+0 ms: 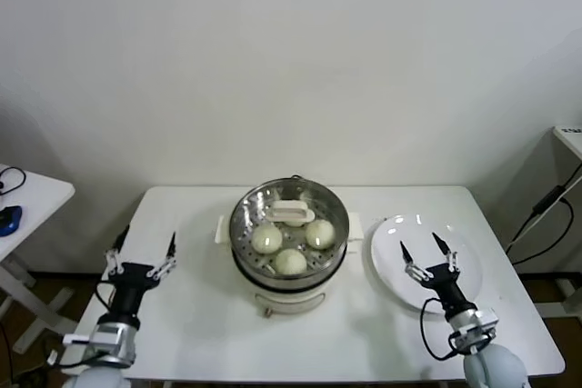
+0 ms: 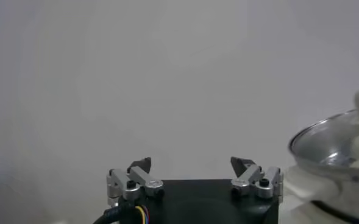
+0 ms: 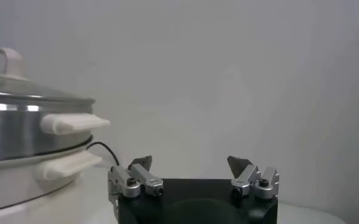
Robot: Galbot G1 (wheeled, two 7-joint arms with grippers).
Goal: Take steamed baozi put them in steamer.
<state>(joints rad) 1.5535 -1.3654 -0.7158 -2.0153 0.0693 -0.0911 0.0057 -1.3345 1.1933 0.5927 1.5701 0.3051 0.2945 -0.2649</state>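
The steamer (image 1: 289, 274) stands at the middle of the white table, with a round glass lid (image 1: 250, 215) and its white handle on top. Through the lid I see three baozi (image 1: 266, 240) on the perforated tray; a fourth is not distinguishable under the handle. My left gripper (image 1: 141, 252) is open and empty, to the left of the steamer. My right gripper (image 1: 429, 252) is open and empty, above the white plate. The left wrist view shows the open left gripper (image 2: 191, 163) and the lid's edge (image 2: 331, 143). The right wrist view shows the open right gripper (image 3: 190, 161) beside the steamer (image 3: 21, 122).
An empty white plate (image 1: 391, 270) lies right of the steamer. A small side table (image 1: 36, 193) with a blue object stands at far left. A white shelf with cables (image 1: 564, 147) is at far right. The steamer's black cord (image 3: 103, 149) trails behind it.
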